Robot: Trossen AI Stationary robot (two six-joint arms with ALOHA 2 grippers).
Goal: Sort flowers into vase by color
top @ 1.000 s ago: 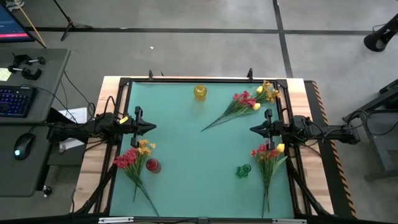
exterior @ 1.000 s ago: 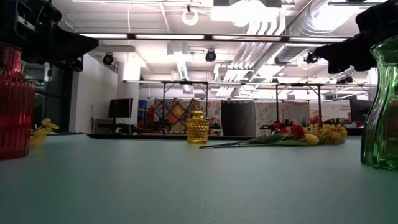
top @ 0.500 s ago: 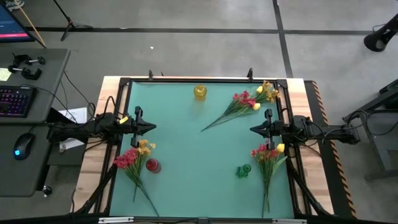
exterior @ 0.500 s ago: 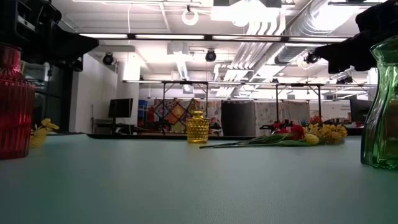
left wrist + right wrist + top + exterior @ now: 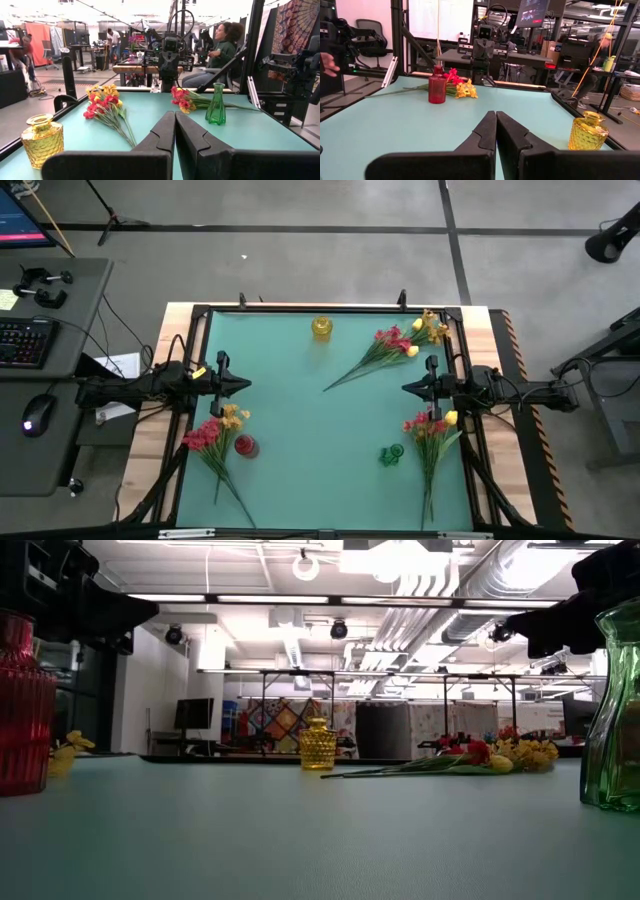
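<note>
Three mixed bunches of red-pink, orange-yellow and yellow flowers lie flat on the green table: one at the far right (image 5: 388,348), one at the near left (image 5: 213,438) and one at the near right (image 5: 432,436). A yellow vase (image 5: 321,328) stands at the far edge, a red vase (image 5: 245,446) at the near left and a green vase (image 5: 390,454) at the near right. My left gripper (image 5: 243,384) hovers shut and empty at the table's left side. My right gripper (image 5: 407,388) hovers shut and empty at the right side. Their tips point at each other.
A black frame (image 5: 300,308) runs around the table. The middle of the green mat (image 5: 320,410) lies between the two grippers. A person (image 5: 222,47) sits beyond the table's right side. A desk with keyboard and mouse (image 5: 40,340) stands left of the table.
</note>
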